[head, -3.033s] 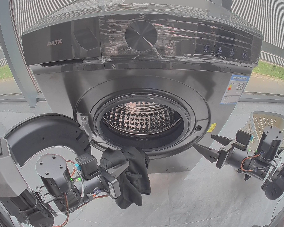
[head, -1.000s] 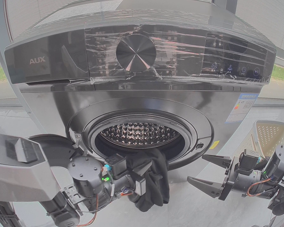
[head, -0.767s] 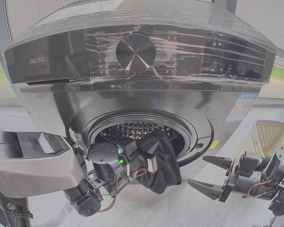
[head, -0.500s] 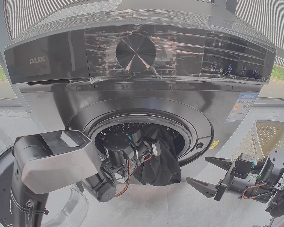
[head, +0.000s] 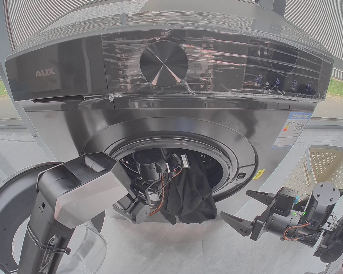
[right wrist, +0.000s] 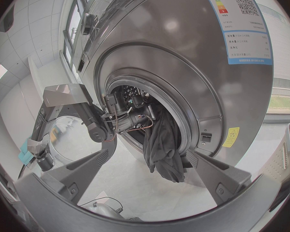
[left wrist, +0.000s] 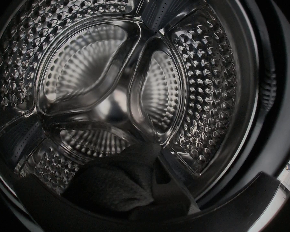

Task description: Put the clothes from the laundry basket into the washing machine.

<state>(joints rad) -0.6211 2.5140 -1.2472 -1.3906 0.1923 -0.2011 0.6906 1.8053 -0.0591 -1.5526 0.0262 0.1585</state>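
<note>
The left gripper [head: 181,160] has been pushed deeper into the washing machine [head: 225,122], jaws clamped on the black garment [head: 190,195] (partly draped outside); the right gripper [head: 235,204] is spread wide.

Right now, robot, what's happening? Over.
Left hand in washer, shut on black garment. Garment draped over rim, mostly hanging outside. Right hand open, beside the washer.

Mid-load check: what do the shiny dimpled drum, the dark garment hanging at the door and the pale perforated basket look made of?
Shiny dimpled drum: polished metal, likely stainless steel, judging by mirror-like reflections.
Dark garment: soft matte fabric, possibly knit; it drapes in limp folds.
Pale perforated basket: apparently rigid moulded plastic, matte, with regular holes.
</note>
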